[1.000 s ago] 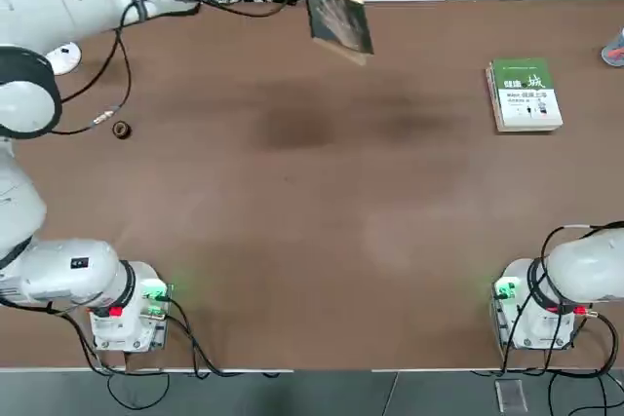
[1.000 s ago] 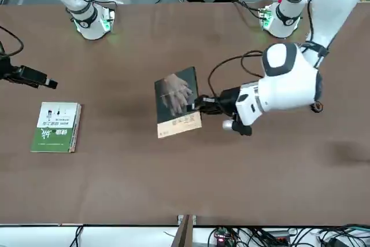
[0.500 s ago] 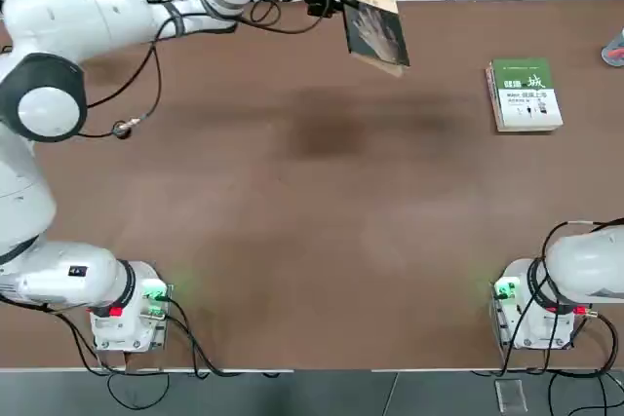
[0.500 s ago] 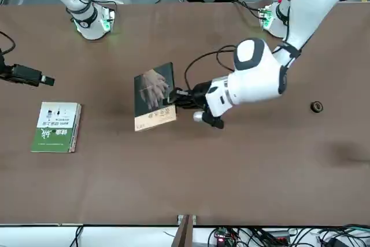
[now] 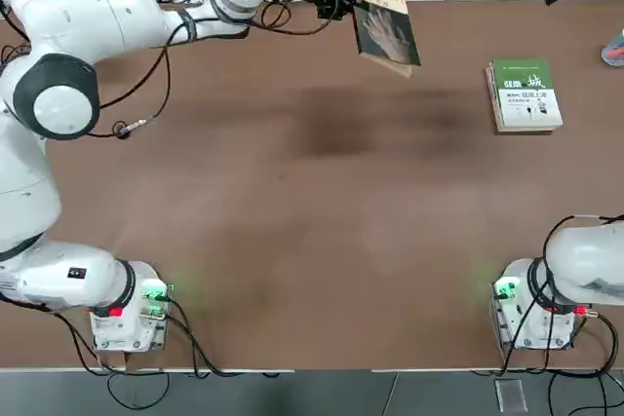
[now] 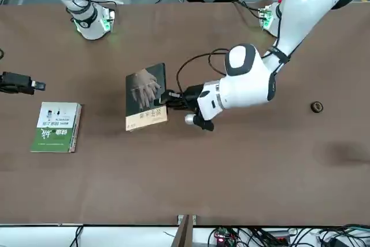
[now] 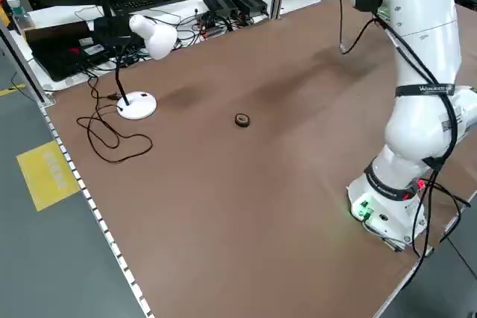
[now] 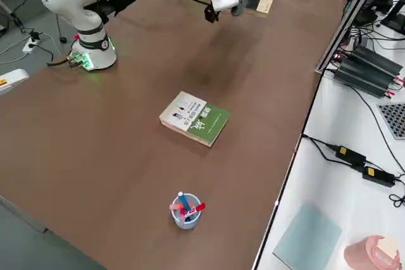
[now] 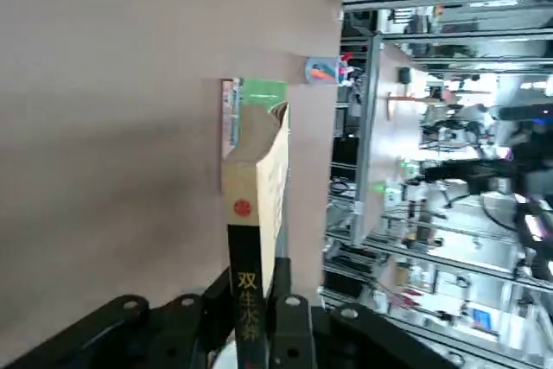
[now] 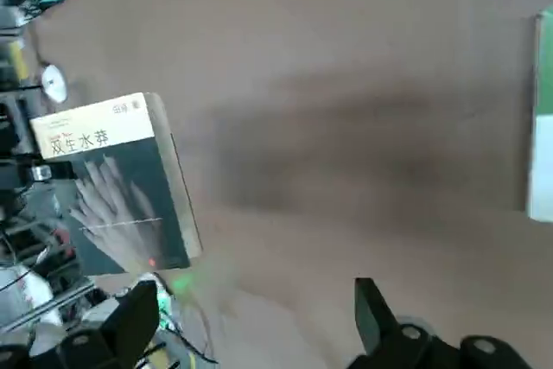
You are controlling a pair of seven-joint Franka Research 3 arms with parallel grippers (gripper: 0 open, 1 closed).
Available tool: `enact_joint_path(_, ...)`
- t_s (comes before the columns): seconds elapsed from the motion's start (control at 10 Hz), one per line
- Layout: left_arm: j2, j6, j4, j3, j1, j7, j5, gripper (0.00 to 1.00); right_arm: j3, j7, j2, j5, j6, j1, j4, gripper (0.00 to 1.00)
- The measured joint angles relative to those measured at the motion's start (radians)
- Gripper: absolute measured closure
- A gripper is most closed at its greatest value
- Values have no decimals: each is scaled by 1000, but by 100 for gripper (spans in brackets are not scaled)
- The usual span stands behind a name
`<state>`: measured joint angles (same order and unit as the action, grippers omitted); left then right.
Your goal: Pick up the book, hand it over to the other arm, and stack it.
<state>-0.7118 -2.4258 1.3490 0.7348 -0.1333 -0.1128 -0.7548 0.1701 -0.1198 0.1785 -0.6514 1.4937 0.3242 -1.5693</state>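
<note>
Risk: thin edge grip w/ left gripper (image 6: 169, 96) clamped on book (image 6: 145, 96), could twist or slip during handover if right gripper (image 10: 259, 321), fingers wide apart, closes off-centre. Book held in air over table (image 5: 292, 221)'s far side, near green-and-white book (image 5: 525, 94). Thin paperback, dark cover w/ pale hand, tan strip.

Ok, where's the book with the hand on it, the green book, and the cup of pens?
book with the hand (image 6: 145, 89), front view, middle of its dark cover.
green book (image 5: 525, 93), top view, middle of its cover.
cup of pens (image 8: 185, 211), right side view, its rim.
</note>
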Motion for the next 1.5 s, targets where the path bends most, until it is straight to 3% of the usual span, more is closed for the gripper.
enact_joint_path(0.3,-9,-49,-3,1,-44,26,-35,96,7,-58,36,-118,9,21,-34,0)
enact_joint_path(0.5,-25,-70,-16,1,-77,28,-36,96,0,-151,64,-229,30,33,-101,0)
enact_joint_path(1.0,-74,-148,-49,1,-151,29,-36,96,-50,-284,116,-479,21,54,-251,0)
enact_joint_path(1.5,-91,-176,-56,1,-171,29,-36,96,-81,-301,121,-517,-73,54,-314,0)
